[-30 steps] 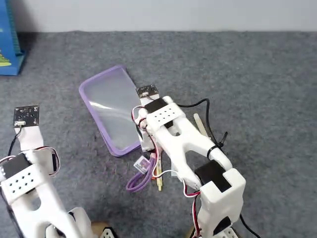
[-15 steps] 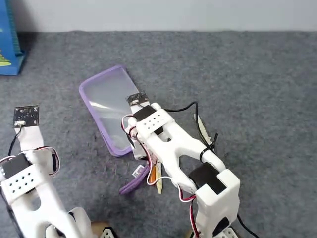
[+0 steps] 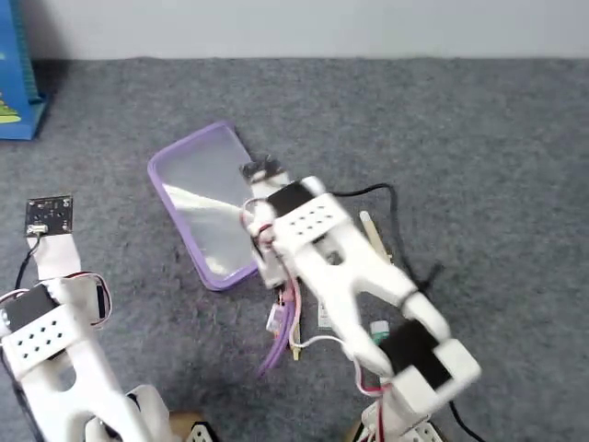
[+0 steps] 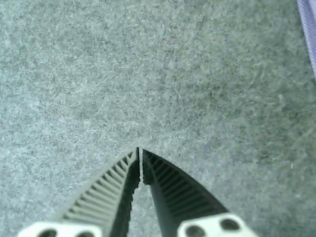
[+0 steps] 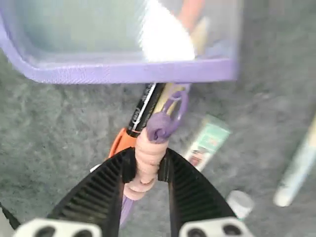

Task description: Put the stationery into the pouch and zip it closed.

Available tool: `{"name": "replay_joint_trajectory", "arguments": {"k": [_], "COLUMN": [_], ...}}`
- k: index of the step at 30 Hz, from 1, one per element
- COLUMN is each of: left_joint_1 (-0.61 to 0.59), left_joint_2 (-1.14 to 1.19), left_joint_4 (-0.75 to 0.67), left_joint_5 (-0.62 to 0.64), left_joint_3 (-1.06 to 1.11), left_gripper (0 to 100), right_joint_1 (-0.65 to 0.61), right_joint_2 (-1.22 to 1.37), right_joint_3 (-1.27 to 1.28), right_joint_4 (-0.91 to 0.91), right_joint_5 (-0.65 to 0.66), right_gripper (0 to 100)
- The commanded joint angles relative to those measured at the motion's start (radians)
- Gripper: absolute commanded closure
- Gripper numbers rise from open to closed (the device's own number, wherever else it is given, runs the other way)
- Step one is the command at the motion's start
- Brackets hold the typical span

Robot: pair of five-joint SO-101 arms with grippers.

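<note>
Two tools sit over the counter. The right tool pinches the bumpy pink part of a purple strap. The strap's purple loop end is joined to the purple rim of the clear pouch. The pouch lies flat on the counter. A black and orange marker touches that rim, and a small green pack lies near. The left tool is pressed together and holds nothing above the soft grey counter. A blue box sits by the pale wall.

L gripper tips together, above grey carpet, pouch edge
</note>
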Motion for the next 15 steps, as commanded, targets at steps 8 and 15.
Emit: {"name": "replay_joint_trajectory", "arguments": {"k": [8, 15], "left_joint_1": [0.002, 0.003], "left_joint_2": [-0.029, -0.031], "left_joint_4": [-0.02, -0.014], "left_joint_5": [0.006, 0.006], "left_joint_3": [-0.012, -0.036], "left_gripper": [98, 98], "right_joint_1": [0.205, 0.275], "right_joint_2": [-0.414, -0.427], "right_joint_3": [-0.008, -0.008], "right_joint_4": [-0.232, -0.582], "right_joint_5": [0.247, 0.397], "right_gripper": [99.1, 99.1]}}
